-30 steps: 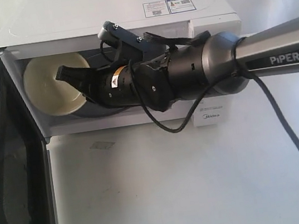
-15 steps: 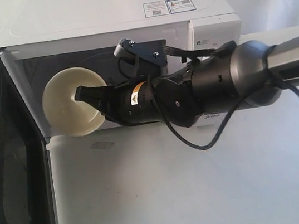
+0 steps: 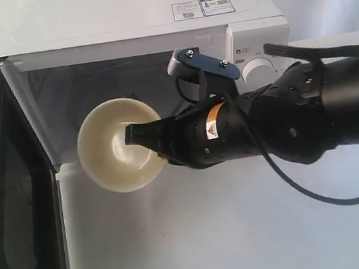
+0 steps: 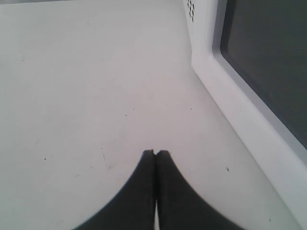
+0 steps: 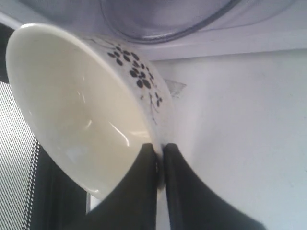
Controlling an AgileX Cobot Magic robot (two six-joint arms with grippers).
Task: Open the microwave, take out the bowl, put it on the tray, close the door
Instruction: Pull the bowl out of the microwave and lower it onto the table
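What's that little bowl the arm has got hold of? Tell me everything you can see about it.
The bowl is small, round and cream-coloured, glossy like glazed ceramic, with dark flower sprigs painted on its outer wall. It is empty. It hangs tipped on its side, mouth toward the exterior camera, just outside the open cavity of the microwave. Only the right gripper touches it, pinching its rim.

surface: white matte table point(image 3: 202, 239) | carries: white microwave point(image 3: 114, 15) standing at its far side | marks: small grey patch point(image 5: 176, 88) near the microwave's front; scattered tiny dark specks point(image 4: 227, 168)
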